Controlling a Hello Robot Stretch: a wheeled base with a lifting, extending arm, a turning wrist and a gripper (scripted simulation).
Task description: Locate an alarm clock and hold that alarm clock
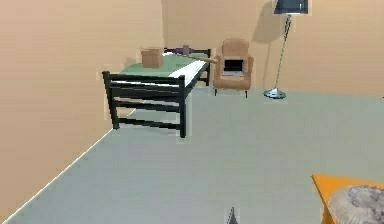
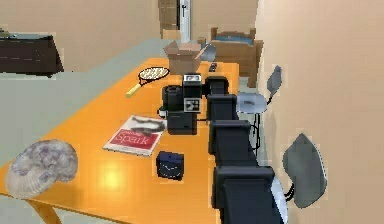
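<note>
At orange table, tool, magazine, racket, box

On my screen, the arm stretches along an orange table, its gripper at mid-table; I cannot tell whether it holds anything. Nearer lie a red magazine, a small dark boxy object and a grey mottled lump; farther out, a racket and a cardboard box. Grey chairs stand at the table's right side.

Top of lamp shade cropped, small dark box unidentifiable
</note>
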